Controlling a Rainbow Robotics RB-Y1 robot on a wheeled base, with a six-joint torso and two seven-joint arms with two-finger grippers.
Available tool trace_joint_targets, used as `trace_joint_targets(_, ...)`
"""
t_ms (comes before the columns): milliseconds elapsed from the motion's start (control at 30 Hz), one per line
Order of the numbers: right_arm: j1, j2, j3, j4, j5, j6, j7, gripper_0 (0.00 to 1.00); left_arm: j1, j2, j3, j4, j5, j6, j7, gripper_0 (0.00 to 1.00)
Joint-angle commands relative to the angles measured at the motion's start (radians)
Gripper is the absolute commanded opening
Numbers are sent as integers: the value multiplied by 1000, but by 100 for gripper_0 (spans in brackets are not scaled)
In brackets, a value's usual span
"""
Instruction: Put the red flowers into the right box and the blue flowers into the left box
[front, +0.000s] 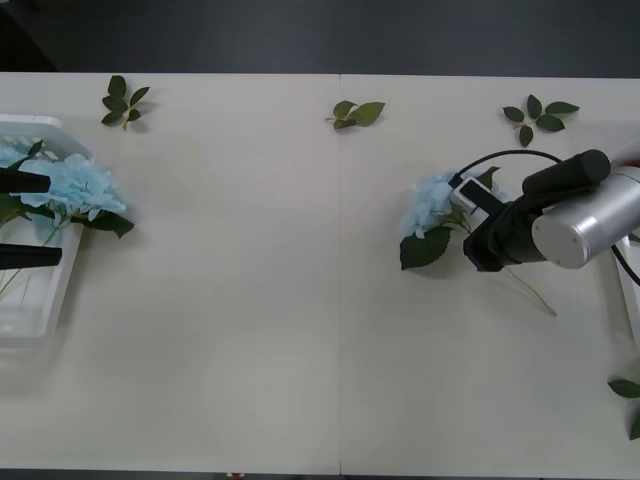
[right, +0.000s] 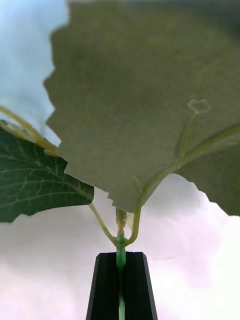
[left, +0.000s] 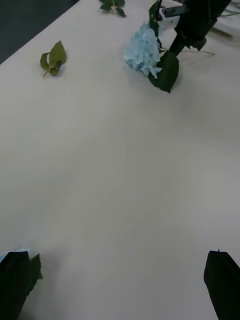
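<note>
Left box holds blue flower; left claw spread above. Right claw pinching second blue flower's stem.

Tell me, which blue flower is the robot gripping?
The blue flower right of the table's middle; the right gripper is shut on its stem. The other lies in the left box.

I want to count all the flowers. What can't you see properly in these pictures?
- Right box: cut off by the front view's edge.
- Left box: partly cut off; what else lies inside can't be told.
- Blue flower stem: partly hidden by the right gripper.
- Right wrist view: leaves block the flower head.
</note>
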Motion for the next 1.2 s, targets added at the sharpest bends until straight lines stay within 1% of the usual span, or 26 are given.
trace_joint_targets(33,-41,-45,-10,-11,-129,-14,55,3,-59,27,-45,3,67,-9,-40,100)
trace_joint_targets(267,-43,-108,-79,-77,-430,-31,80,2,-123,115,-153,108,193,-9,-40,100)
trace_joint_targets(367,-41,-121,-122,-77,-625,-40,92,2,-154,141,-180,141,211,-4,-40,100)
trace_joint_targets(400,-43,-128,-134,-74,-701,-45,101,2,-166,144,-188,155,214,2,-40,100)
trace_joint_targets(433,-43,-131,-140,-74,-738,-48,110,2,-172,145,-191,163,214,5,-40,100)
trace_joint_targets(467,-43,-137,-157,-74,-820,-49,155,2,-186,147,-193,178,213,22,-40,100)
trace_joint_targets(500,-43,-137,-163,-74,-849,-49,173,1,-192,147,-193,186,213,27,-40,100)
trace_joint_targets(567,-41,-137,-182,-74,-967,-59,230,1,-207,145,-193,210,211,51,-40,100)
trace_joint_targets(667,-41,-137,-186,-76,-1122,-94,305,1,-217,147,-193,230,211,68,-40,100)
trace_joint_targets(733,-43,-134,-186,-80,-1182,-111,341,0,-215,145,-193,230,211,68,-40,100)
trace_joint_targets(867,-43,-104,-188,-91,-1336,-152,430,0,-217,145,-197,221,210,68,-40,100)
trace_joint_targets(1067,-45,-39,-188,-102,-1493,-180,548,0,-218,138,-202,177,214,68,-40,100)
trace_joint_targets(1200,-52,25,-190,-102,-1542,-204,607,0,-224,101,-202,146,214,68,116,100)
